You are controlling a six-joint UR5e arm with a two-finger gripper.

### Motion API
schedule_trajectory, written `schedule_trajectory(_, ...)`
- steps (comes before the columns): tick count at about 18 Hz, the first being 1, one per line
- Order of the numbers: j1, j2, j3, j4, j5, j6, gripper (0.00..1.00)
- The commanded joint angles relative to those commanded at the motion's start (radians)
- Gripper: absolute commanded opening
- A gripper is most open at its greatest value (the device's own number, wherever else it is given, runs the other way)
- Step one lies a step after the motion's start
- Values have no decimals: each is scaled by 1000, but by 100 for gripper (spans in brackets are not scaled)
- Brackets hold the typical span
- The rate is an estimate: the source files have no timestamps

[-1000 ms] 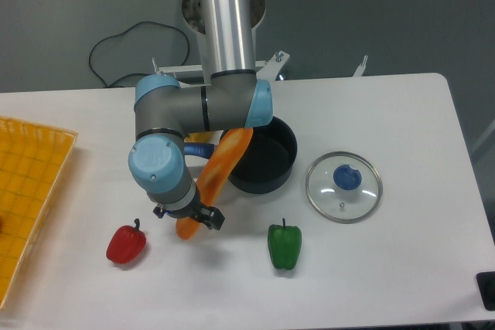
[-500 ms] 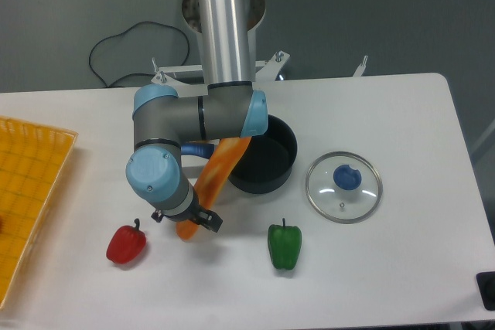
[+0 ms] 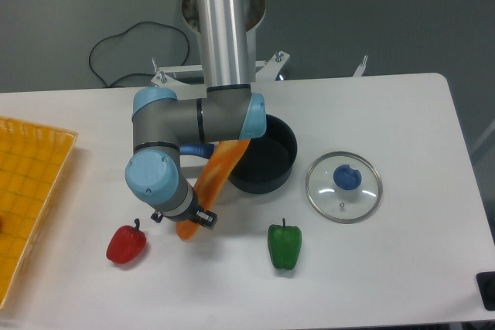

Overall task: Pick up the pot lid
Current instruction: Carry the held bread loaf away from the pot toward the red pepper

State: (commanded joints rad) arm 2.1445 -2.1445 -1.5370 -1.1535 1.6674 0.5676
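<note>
Camera view shows the tool point(image 3: 183, 216), fingers parted, turned slightly since before, by the orange object point(image 3: 219, 169).

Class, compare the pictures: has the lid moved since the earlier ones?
No: the lid sits the same way, right of the pot in view.

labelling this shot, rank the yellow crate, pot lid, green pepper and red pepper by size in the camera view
1. Yellow crate, even cut off by the frame
2. Pot lid
3. Green pepper and red pepper, too alike to rank
</note>
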Motion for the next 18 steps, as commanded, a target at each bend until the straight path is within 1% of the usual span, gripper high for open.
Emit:
schedule_trajectory(4,0,0,0,0,0,-2,31)
schedule_trajectory(6,0,2,0,-2,-2,-2,21)
schedule_trajectory(12,11,31,12,-6,-20,0,20)
schedule_trajectory(16,28,57,21,-23,-47,2,20)
schedule_trajectory(18,43,71,46,-49,-92,2,20)
